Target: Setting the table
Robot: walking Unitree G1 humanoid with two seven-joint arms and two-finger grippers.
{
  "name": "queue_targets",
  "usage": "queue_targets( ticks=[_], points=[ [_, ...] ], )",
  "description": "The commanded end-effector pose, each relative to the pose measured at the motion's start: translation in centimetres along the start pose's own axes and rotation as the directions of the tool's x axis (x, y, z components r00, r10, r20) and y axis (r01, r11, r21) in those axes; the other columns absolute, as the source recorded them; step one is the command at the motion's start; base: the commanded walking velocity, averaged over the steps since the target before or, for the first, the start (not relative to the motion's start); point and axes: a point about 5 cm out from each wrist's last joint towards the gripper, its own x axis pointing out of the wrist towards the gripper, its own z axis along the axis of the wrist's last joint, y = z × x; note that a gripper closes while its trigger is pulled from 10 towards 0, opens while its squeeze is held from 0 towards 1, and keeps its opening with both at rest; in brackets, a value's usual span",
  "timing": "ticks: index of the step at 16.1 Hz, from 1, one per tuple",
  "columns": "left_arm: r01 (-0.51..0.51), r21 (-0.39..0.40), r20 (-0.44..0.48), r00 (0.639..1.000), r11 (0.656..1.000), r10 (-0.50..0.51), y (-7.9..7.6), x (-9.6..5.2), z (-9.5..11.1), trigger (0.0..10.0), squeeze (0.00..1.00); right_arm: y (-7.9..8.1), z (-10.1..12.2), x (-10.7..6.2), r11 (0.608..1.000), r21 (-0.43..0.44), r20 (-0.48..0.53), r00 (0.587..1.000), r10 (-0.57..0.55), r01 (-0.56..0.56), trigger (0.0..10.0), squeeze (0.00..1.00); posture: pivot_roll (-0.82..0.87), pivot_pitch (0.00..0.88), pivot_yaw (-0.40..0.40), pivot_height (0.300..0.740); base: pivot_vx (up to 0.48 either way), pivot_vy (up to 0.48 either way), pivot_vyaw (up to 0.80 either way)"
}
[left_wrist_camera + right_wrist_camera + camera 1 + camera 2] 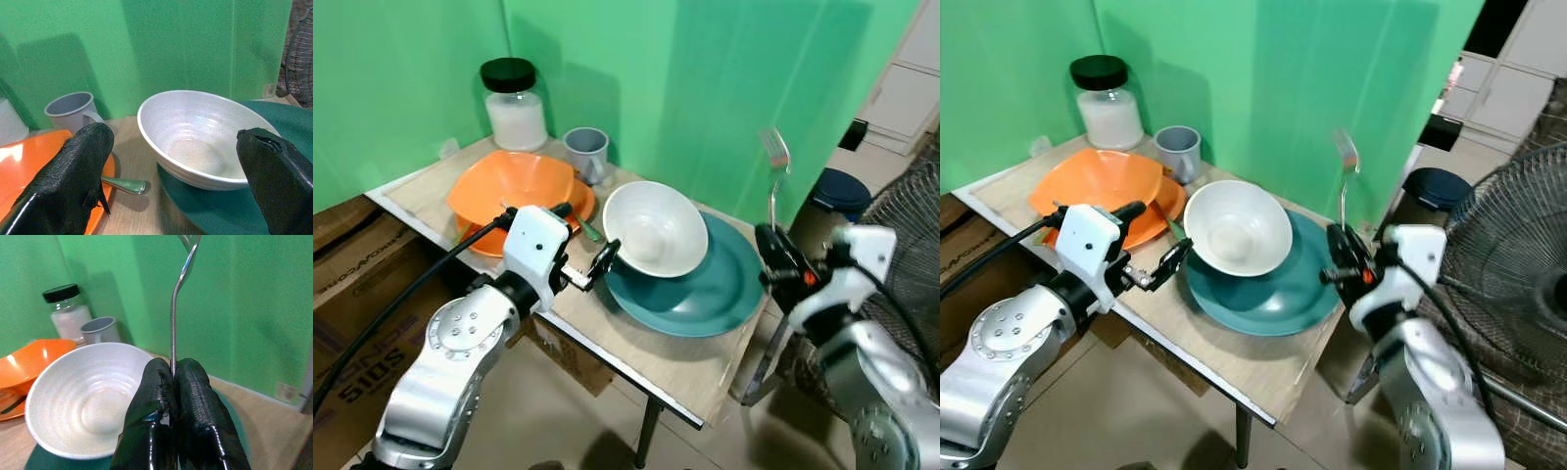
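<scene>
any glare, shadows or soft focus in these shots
Left eye view: the jar and grey mug cast soft shadows on the green backdrop; focus is sharp. Left wrist view: glare on the orange plate, near fingers slightly soft. Right wrist view: sheen inside the white bowl; the right gripper pinches the fork upright.

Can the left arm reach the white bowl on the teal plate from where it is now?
Probably yes: the left tool is open, facing the white bowl, with nothing between them.
</scene>
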Motion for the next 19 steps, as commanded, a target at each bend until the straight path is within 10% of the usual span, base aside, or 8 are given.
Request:
queue_targets(
  ticks=[1,5,7,8,13,16,19],
  points=[
    [-0.015,0.005,-0.005,1.000,1.000,0.015,0.1,0.2,-0.1,10.0,0.00,0.4,0.6,-0.1,1.000,-0.028,0.049,0.999,0.001,0.000,10.0,0.00,0.00,0.000,-0.041,0.740,0.000,0.000,0.00],
    [-0.036,-0.093,0.055,0.998,0.995,0.041,1.0,0.6,0.7,10.0,0.00,1.0,1.0,0.4,0.998,-0.066,0.114,0.993,0.027,-0.020,10.0,0.00,-0.01,0.000,-0.044,0.740,0.000,0.000,0.00],
    [0.151,-0.252,0.184,0.977,0.956,-0.106,0.4,1.5,2.1,10.0,0.04,1.6,1.9,1.2,0.992,-0.103,0.186,0.978,0.091,-0.072,10.0,0.00,0.00,0.000,-0.058,0.740,0.000,0.000,0.00],
    [0.177,-0.290,0.196,0.973,0.941,-0.123,0.4,1.9,2.3,10.0,1.00,1.9,2.1,1.5,0.988,-0.121,0.199,0.974,0.113,-0.090,10.0,0.00,0.00,0.000,-0.058,0.740,0.000,0.000,0.00],
    [0.377,-0.410,0.315,0.913,0.830,-0.259,-0.9,5.1,4.1,10.0,1.00,3.9,3.8,3.0,0.949,-0.256,0.290,0.922,0.255,-0.182,10.0,0.00,0.00,0.000,-0.065,0.740,0.000,0.000,0.00],
    [0.568,-0.370,0.439,0.805,0.735,-0.400,-2.4,5.8,6.2,10.0,0.00,4.5,3.5,3.2,0.930,-0.308,0.296,0.909,0.295,-0.202,10.0,0.00,0.00,0.000,-0.066,0.740,0.000,0.000,0.00],
    [0.663,-0.335,0.475,0.732,0.669,-0.487,-3.6,5.6,6.7,10.0,0.00,4.7,3.3,3.2,0.919,-0.332,0.288,0.904,0.315,-0.214,10.0,0.00,-0.01,0.000,-0.064,0.740,0.000,0.000,0.00]
  ],
)
